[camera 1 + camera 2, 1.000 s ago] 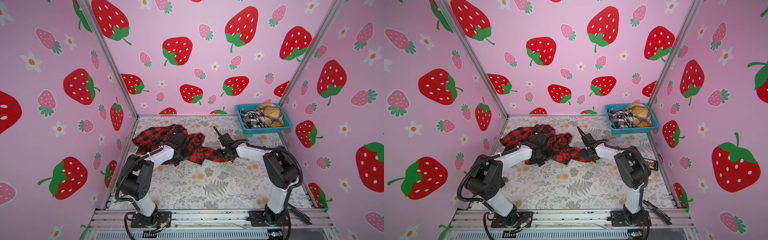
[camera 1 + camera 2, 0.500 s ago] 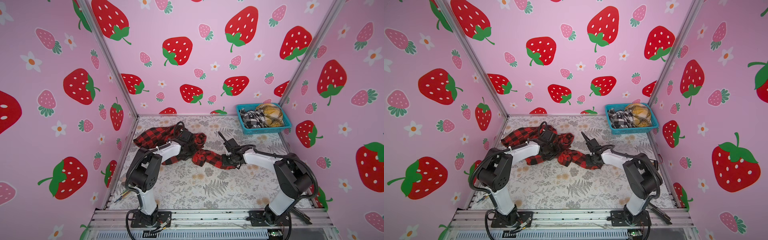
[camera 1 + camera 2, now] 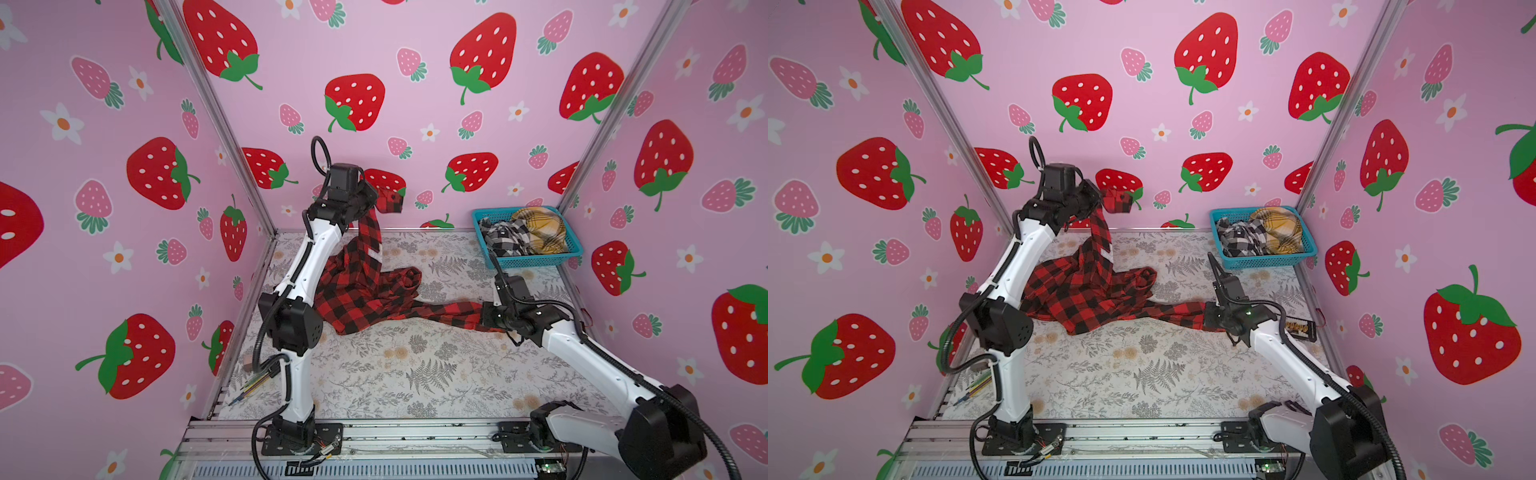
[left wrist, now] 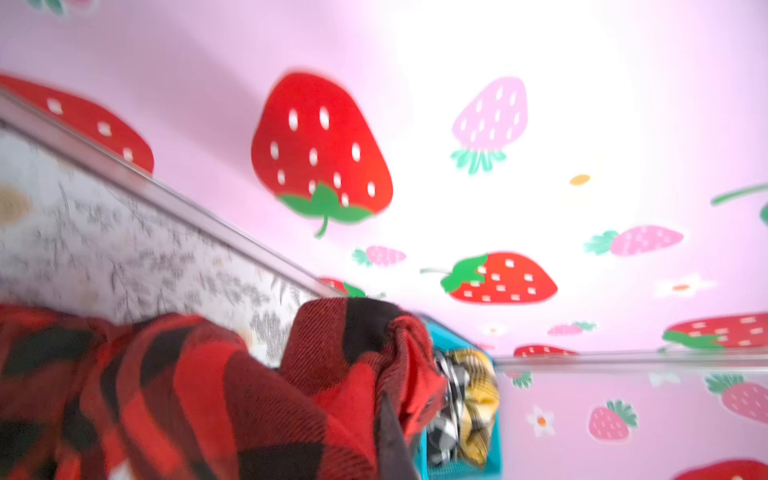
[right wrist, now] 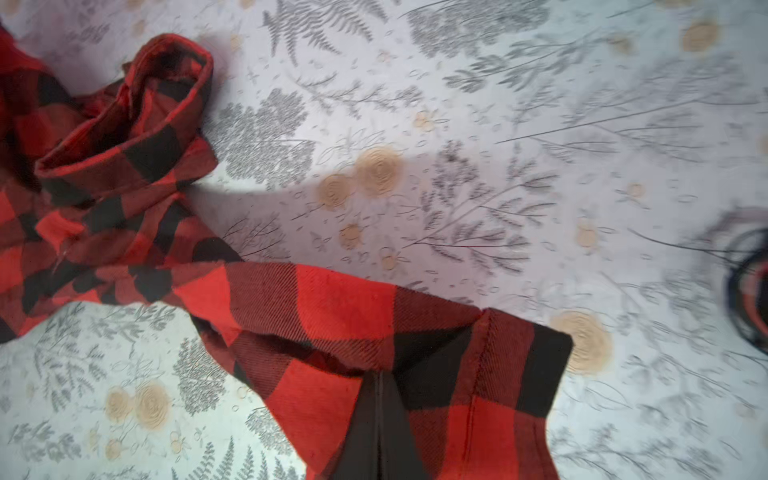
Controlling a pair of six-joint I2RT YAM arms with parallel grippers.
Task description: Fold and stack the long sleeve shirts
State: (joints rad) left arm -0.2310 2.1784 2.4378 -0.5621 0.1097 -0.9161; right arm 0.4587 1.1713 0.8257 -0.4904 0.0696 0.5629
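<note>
Black left gripper (image 3: pixel 374 202): raised, clamped on one sleeve.
Soft red-checked shirt (image 3: pixel 357 293): crumpled on the table (image 3: pixel 415 374), one sleeve lifted.
Black right gripper (image 3: pixel 483 318): clenched on the other cuff.
Teal basket (image 3: pixel 536 262): black-and-white shirt (image 3: pixel 500 240), yellow shirt (image 3: pixel 540 230) heaped inside.

A: Top views bright, even, sharp; edges stretched wide.
B: Left wrist: wall (image 4: pixel 519 187) glares white, shirt (image 4: pixel 187 395) blurred. Right wrist: soft shadow across table (image 5: pixel 478 124), rim smeared.

Left fingers partly hidden by red shirt (image 3: pixel 361 291).
</note>
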